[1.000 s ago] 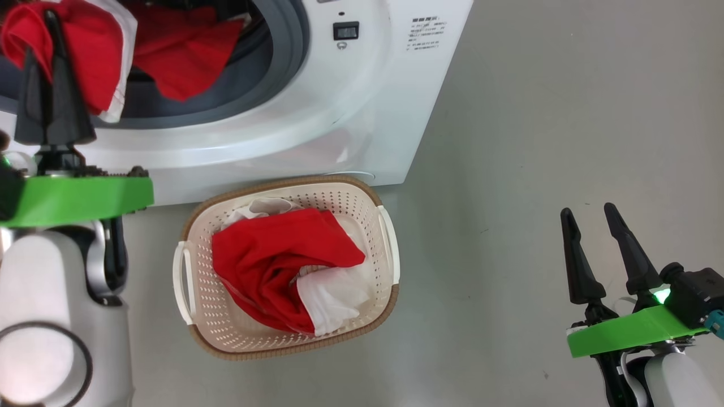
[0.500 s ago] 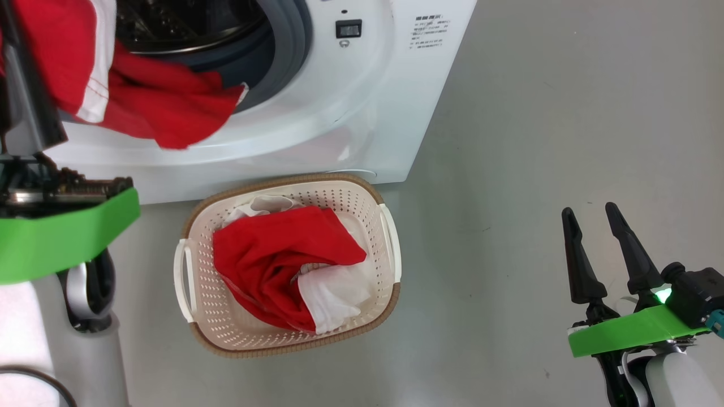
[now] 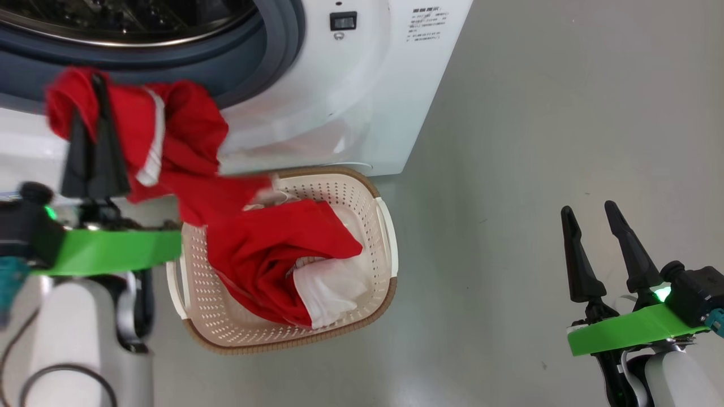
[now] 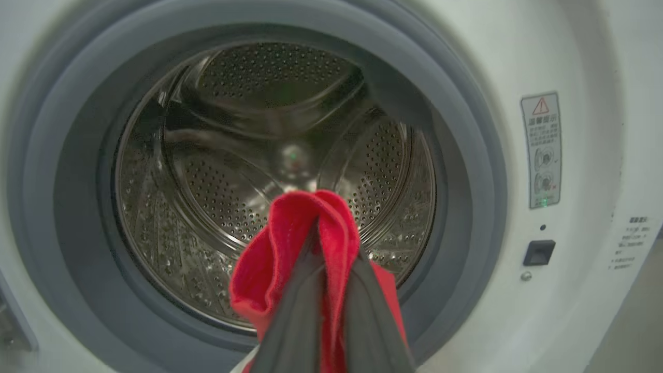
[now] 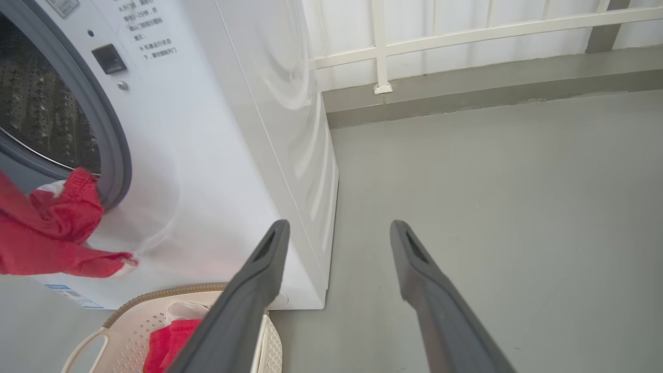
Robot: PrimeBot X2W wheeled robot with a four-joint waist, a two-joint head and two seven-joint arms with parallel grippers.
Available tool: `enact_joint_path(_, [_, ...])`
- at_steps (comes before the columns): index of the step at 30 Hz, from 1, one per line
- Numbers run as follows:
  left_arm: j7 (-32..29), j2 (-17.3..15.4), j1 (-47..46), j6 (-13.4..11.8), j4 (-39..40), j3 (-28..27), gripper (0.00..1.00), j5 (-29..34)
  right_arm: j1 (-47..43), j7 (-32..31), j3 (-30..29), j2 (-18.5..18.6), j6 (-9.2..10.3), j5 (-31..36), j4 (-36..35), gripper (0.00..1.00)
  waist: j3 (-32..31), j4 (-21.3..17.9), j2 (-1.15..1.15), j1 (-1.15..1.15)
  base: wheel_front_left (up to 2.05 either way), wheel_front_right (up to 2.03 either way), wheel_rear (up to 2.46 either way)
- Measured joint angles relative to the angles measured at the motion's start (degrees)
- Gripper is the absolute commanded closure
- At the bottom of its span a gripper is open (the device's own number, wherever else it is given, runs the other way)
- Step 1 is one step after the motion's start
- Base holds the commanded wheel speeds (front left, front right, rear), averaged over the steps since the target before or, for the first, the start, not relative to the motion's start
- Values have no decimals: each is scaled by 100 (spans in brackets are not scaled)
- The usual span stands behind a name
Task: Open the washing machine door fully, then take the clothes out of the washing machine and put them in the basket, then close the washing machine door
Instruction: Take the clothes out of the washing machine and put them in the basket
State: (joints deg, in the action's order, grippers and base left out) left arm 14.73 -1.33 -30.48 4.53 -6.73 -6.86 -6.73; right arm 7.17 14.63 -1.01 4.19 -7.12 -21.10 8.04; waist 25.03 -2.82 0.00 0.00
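Note:
My left gripper (image 3: 97, 85) is shut on a red garment with white trim (image 3: 169, 147), held out in front of the washing machine (image 3: 350, 102) and trailing down to the left rim of the basket (image 3: 380, 203). In the left wrist view the dark fingers (image 4: 300, 311) pinch that red cloth (image 4: 311, 217) before the bare steel drum (image 4: 217, 171). Another red and white garment (image 3: 277, 249) lies in the basket. My right gripper (image 3: 591, 217) stands open over the floor at lower right, nothing between its fingers (image 5: 248, 295). The washing machine door is out of view.
The grey rubber ring (image 4: 456, 155) frames the drum opening. Grey floor (image 3: 537, 141) stretches to the right of the machine. In the right wrist view a white railing (image 5: 466, 31) and a low kerb run behind it.
My left gripper has drawn the red garment out of the drum and down toward the basket. The head camera shifted slightly. The right arm has not moved.

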Motion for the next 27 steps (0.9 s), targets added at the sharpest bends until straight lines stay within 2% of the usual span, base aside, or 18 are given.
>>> enact_joint_path(10, [-2,-4,131,-12,-1250,599,100,-119,76,0,-3,-56,0,0,-40,0,313,-28,0,0,0,0,0])
enact_joint_path(27, [-3,-4,-179,9,-2876,723,100,-19,413,1,32,-98,0,0,-89,0,926,-173,0,0,0,0,0])
